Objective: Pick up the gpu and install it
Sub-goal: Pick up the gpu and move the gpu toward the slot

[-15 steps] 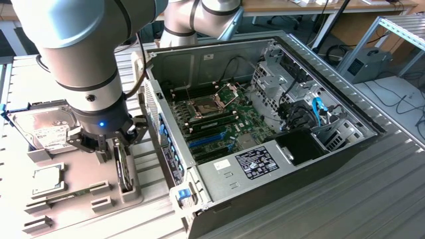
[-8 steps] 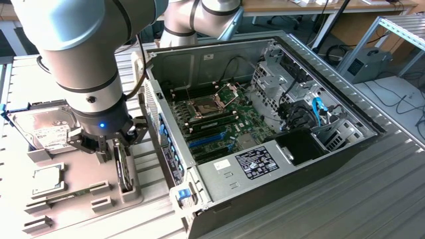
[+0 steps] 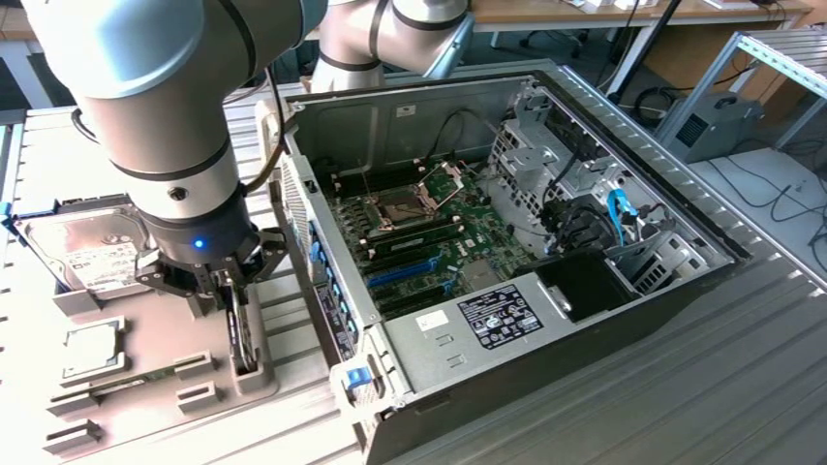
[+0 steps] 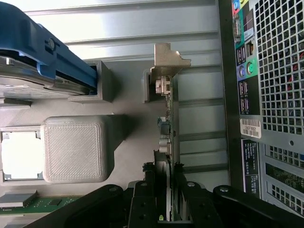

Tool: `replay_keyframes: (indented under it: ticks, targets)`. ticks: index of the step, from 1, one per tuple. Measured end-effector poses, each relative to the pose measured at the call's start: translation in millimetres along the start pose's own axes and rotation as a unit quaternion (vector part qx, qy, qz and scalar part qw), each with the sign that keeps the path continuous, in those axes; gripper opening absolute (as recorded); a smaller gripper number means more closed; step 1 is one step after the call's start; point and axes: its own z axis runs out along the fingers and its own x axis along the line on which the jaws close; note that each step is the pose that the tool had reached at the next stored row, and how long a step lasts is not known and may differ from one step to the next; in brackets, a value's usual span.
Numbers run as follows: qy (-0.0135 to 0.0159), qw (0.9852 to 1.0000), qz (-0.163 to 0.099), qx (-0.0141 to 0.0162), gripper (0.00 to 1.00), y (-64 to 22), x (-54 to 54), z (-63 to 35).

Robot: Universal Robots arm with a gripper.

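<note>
Pinching the gpu [image 4: 166, 130] with the gripper [image 4: 165, 173], card upright on edge in the grey holder [image 3: 252, 383] slot at the exterior view's lower left, hard drive [image 3: 91, 247] cradled nearby, open computer case [image 3: 387, 121] alongside.

We see soft, even overhead light on the desk [image 3: 723, 407] (shadows are faint), the computer case [image 3: 375, 126] darker inside; in the wrist view the processor [image 4: 19, 154] glares to blank white.
</note>
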Motion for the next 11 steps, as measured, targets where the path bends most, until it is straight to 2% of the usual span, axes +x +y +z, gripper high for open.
replay_keyframes:
  ticks: [11]
  targets:
    - [0.0,1.0,0.0,0.0001,0.26,0.0,0.0,0.0]
